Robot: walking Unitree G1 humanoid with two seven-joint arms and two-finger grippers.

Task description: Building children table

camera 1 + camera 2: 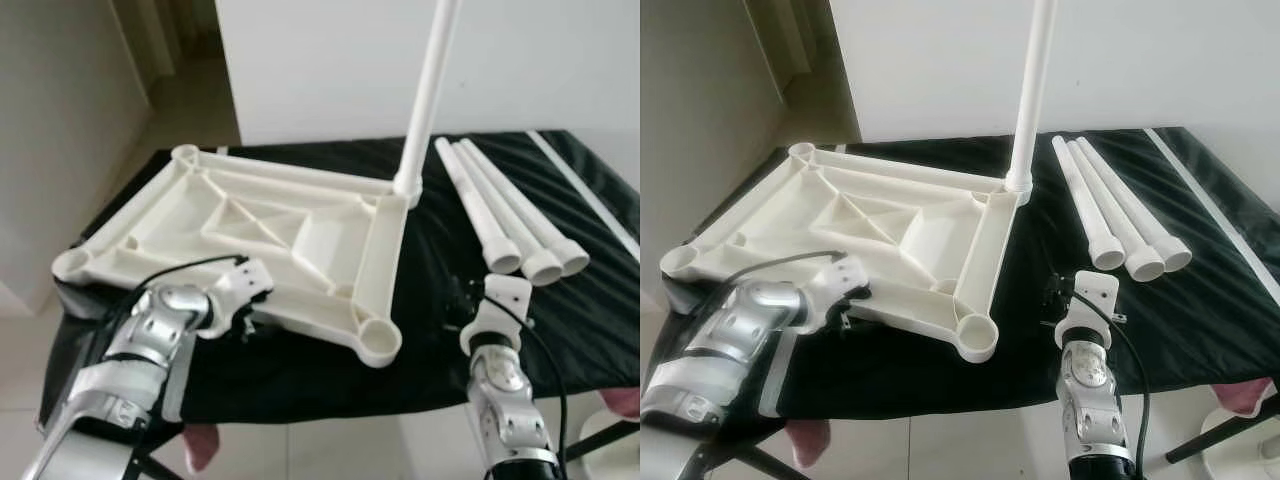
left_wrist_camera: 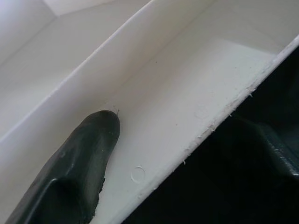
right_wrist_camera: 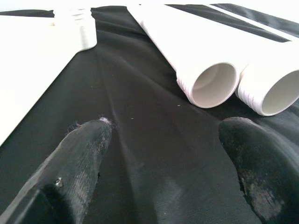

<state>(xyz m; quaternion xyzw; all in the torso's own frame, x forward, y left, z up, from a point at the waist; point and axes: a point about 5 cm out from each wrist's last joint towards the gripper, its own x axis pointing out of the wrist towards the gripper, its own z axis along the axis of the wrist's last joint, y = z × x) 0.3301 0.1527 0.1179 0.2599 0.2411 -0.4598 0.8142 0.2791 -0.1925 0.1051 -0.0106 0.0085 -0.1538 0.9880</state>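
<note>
White plastic ribbed tabletop (image 1: 270, 235) lies upside down on a black cloth-covered work surface (image 1: 560, 320), w/ round leg sockets at its corners. One long white plastic tube leg (image 1: 428, 95) already stands upright in the far-right socket; near-right socket (image 1: 380, 343) is empty. Three more white tube legs (image 1: 510, 215) lie side by side on the cloth to the right of the tabletop, touching each other, open threaded ends toward the robot. Left gripper (image 1: 243, 300) is at the tabletop's near edge, approx. mid-way along it; left wrist view shows one black finger (image 2: 79, 163) pressed flat against the inner white wall of the rim, so it looks clamped on that edge, though the 2nd finger is hidden. Right gripper (image 3: 173, 154) hovers low over the cloth just short of the loose legs' open ends, fingers spread wide, nothing between them; the nearest tube mouth (image 3: 212, 86) sits just ahead. Pale floor (image 1: 190, 100) and white wall (image 1: 330, 60) beyond.
</note>
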